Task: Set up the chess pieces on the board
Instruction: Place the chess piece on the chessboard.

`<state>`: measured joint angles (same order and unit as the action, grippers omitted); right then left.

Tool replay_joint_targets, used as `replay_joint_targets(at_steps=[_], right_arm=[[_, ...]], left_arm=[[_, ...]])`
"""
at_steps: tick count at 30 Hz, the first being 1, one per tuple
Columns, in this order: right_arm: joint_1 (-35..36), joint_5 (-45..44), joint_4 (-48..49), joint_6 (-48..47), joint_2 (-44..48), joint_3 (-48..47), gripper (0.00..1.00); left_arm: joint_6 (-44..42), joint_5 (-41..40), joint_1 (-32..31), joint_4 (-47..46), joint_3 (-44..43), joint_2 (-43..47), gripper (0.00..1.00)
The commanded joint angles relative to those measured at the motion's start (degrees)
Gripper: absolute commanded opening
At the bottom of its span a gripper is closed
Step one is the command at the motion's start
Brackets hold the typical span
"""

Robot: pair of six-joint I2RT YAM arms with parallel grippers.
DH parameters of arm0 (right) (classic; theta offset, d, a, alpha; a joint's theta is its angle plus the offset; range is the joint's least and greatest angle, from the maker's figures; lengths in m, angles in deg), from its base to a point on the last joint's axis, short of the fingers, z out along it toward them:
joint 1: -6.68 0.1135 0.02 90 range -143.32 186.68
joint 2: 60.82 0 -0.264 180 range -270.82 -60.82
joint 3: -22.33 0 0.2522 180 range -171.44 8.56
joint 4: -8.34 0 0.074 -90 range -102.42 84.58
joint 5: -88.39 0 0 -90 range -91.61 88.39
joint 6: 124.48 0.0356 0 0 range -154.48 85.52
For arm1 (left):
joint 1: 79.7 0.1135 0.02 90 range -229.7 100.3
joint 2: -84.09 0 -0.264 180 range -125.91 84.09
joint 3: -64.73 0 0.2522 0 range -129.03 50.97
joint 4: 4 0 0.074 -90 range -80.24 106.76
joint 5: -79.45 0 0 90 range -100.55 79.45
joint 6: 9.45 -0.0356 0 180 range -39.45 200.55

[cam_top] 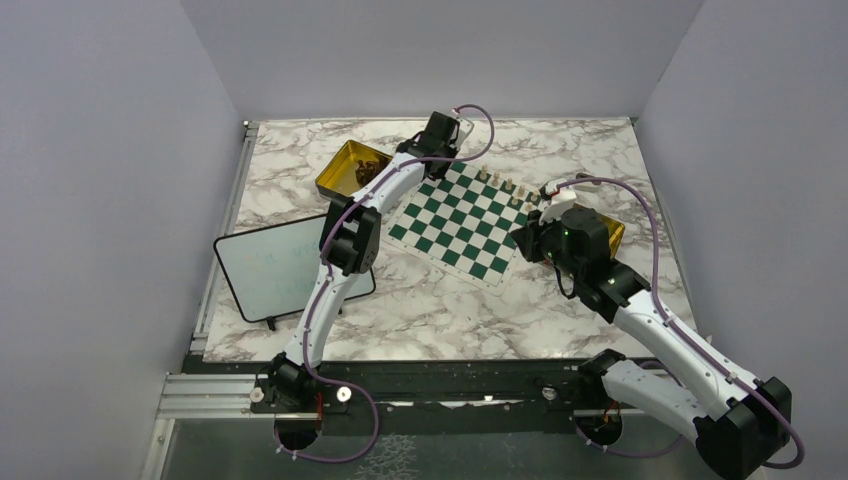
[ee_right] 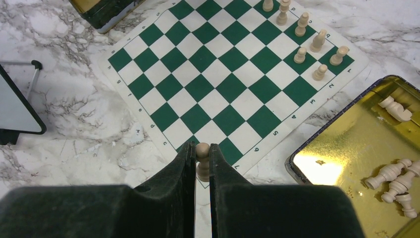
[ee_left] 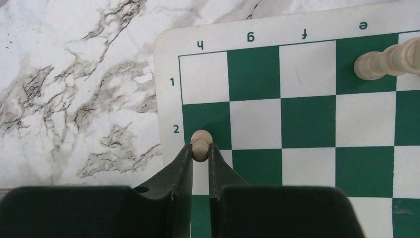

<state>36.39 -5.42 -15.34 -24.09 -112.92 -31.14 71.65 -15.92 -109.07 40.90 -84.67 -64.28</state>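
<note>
At board's (cam_top: 465, 215) 12 o'clock corner, found left claw (ee_left: 200, 147) nipping pawn (ee_left: 201, 138); at 3 o'clock, right claw (ee_right: 201, 147) clamping second pawn (ee_right: 202, 168). Judged light, smooth, tippy; pinch under head.

Bright, even light; soft faint shadows; glare patch on gold tin (ee_right: 317, 171); near foreground slightly blurred.

Pale piece (ee_left: 379, 63), top beyond left wrist view's right edge.
</note>
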Motion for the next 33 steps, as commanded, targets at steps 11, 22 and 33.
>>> replay_joint_targets(at_steps=[11,22,33], right_arm=[[0.21,-1.55,1.48,-0.81,-0.39,-1.51,0.11],[0.17,-1.66,1.68,-0.81,-0.59,-1.44,0.11],[0.19,-1.9,1.72,-0.92,-0.37,-1.34,0.11]], left_arm=[[1.04,2.71,0.36,-4.1,0.91,-1.08,0.12],[1.44,3.34,0.36,-4.17,2.27,-1.16,0.13],[1.54,3.19,0.36,-4.28,1.96,-1.49,0.24]])
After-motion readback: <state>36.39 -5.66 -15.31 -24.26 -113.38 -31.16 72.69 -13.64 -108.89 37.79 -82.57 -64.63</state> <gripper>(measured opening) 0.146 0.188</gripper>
